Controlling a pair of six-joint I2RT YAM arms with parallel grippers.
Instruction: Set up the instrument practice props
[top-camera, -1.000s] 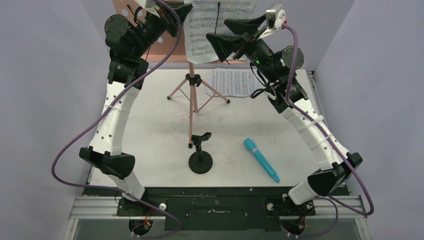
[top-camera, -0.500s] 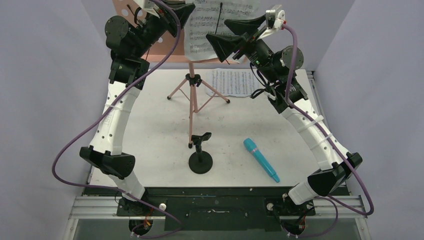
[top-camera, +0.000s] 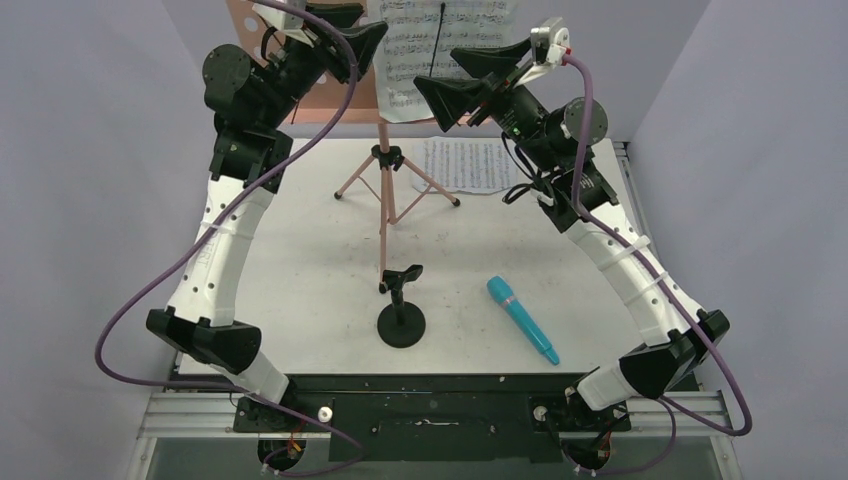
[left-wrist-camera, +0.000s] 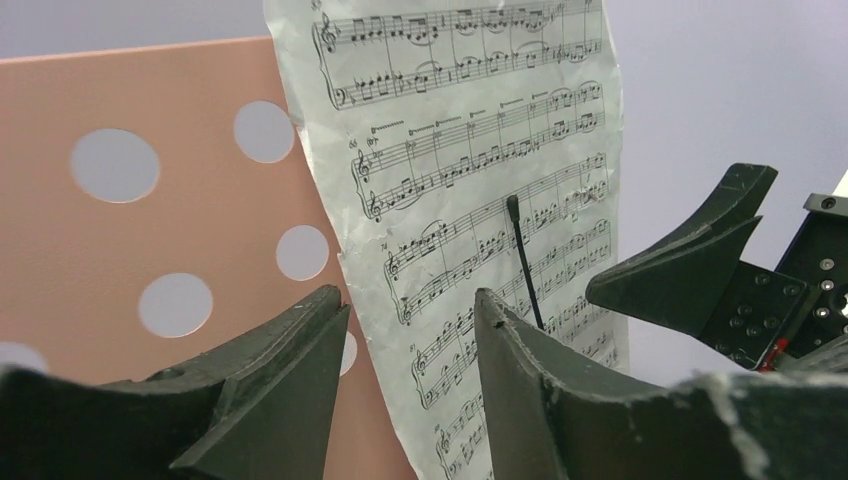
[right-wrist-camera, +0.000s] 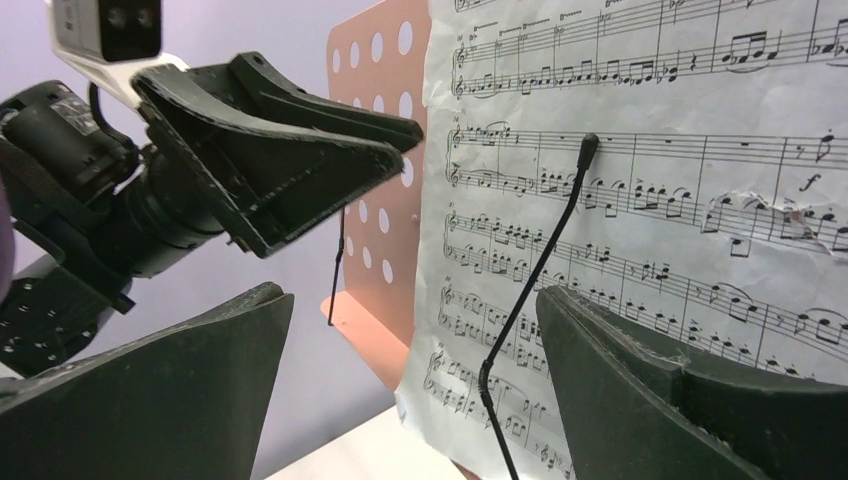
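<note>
The pink perforated music stand (top-camera: 383, 170) stands at the back of the table. One sheet-music page (top-camera: 440, 45) rests upright on its desk behind a thin black wire page holder (right-wrist-camera: 540, 270). The second page (top-camera: 465, 165) lies flat on the table behind the tripod. My left gripper (top-camera: 365, 30) is open and empty just in front of the page's left edge (left-wrist-camera: 400, 250). My right gripper (top-camera: 435, 65) is open and empty in front of the page (right-wrist-camera: 680, 200). The teal microphone (top-camera: 520, 318) lies at the front right. The black mic stand (top-camera: 401, 310) stands upright at front centre.
The pink desk (left-wrist-camera: 150, 250) shows bare to the left of the page. The two grippers face each other closely; the right one shows in the left wrist view (left-wrist-camera: 690, 270) and the left one in the right wrist view (right-wrist-camera: 300, 140). Purple cables hang beside both arms.
My left arm has shifted a little left and toward the front, and my right gripper has barely moved. The page on the stand has barely shifted. My left gripper has opened; the right one stays open.
</note>
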